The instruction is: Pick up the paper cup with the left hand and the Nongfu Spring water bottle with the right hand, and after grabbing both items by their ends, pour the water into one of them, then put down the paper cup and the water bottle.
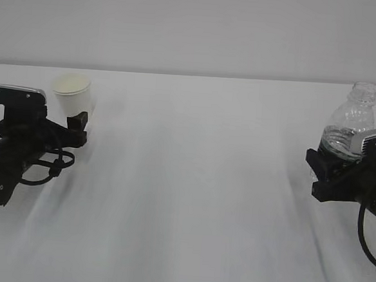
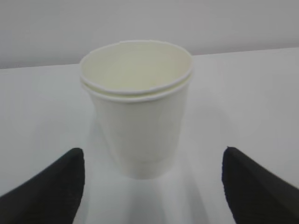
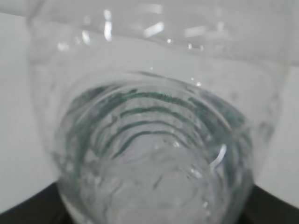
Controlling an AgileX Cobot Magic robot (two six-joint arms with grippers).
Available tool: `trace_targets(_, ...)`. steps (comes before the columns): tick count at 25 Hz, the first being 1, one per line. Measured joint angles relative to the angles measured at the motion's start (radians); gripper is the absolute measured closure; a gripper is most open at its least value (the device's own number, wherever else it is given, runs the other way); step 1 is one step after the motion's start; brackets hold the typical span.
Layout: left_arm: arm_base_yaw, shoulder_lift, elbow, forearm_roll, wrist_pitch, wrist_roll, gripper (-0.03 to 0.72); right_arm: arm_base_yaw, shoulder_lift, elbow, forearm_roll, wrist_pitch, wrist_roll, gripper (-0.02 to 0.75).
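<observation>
We see a plain white table (image 1: 190, 199) with one black robot arm at each side. On the left, the small white paper cup (image 1: 72, 94) with a rolled rim and cream inside stands upright on the table. The left hand (image 1: 79, 126), a black two-finger gripper, has its jaws spread wide; in the left wrist view the two fingertips (image 2: 51, 186) flank the cup's base with clear gaps on both sides, so it has hold of nothing. The cup looks like two cups nested, with a double rim.

On the right, the small clear ribbed plastic Nongfu Spring water bottle (image 1: 349, 123), uncapped, stands upright with its lower part inside the right hand (image 1: 325, 168). Its jaws appear closed around the bottle's base; the right wrist view is filled by the bottle. We cannot tell whether the bottle is lifted off the table.

We judge the task either just beginning or near its end; we cannot tell whether any water has been poured
</observation>
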Motion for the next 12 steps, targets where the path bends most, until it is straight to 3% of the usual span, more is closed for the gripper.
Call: trace_targets(12, 0.030, 0.104, -0.151, 0.038, 0.000, 0.000, 0.007, 0.000, 0.000, 0.000, 0.000, 0.000, 0.000, 0.312)
